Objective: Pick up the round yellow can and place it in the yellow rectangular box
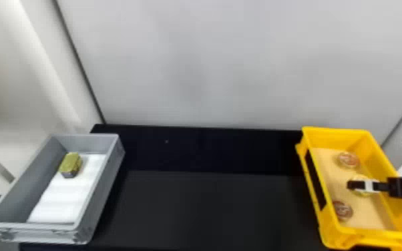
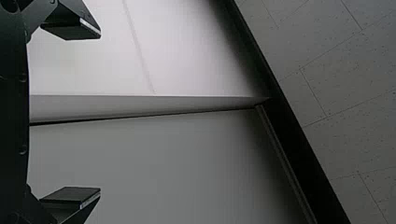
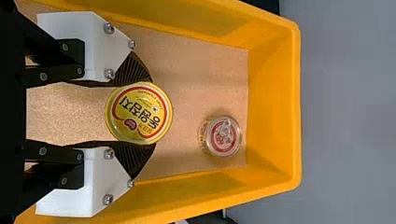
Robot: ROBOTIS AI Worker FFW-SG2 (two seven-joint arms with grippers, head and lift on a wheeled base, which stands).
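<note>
My right gripper (image 1: pixel 360 185) is over the middle of the yellow rectangular box (image 1: pixel 339 133), above the round yellow can (image 1: pixel 363 193). In the right wrist view the right gripper (image 3: pixel 144 113) has the round yellow can (image 3: pixel 139 113) between its two fingers, a pad touching each side, lid toward the camera. The can is inside the walls of the yellow box (image 3: pixel 274 112); whether it rests on the bottom I cannot tell. My left gripper (image 2: pixel 99 113) stands open with nothing between its fingers, facing a pale wall.
Two other round cans, one toward the back (image 1: pixel 348 160) and one toward the front (image 1: pixel 342 211), sit in the yellow box. At the left, a grey box (image 1: pixel 98 195) holds a yellow-green block-shaped item (image 1: pixel 71 164) on white lining. A black table (image 1: pixel 207 207) lies between the boxes.
</note>
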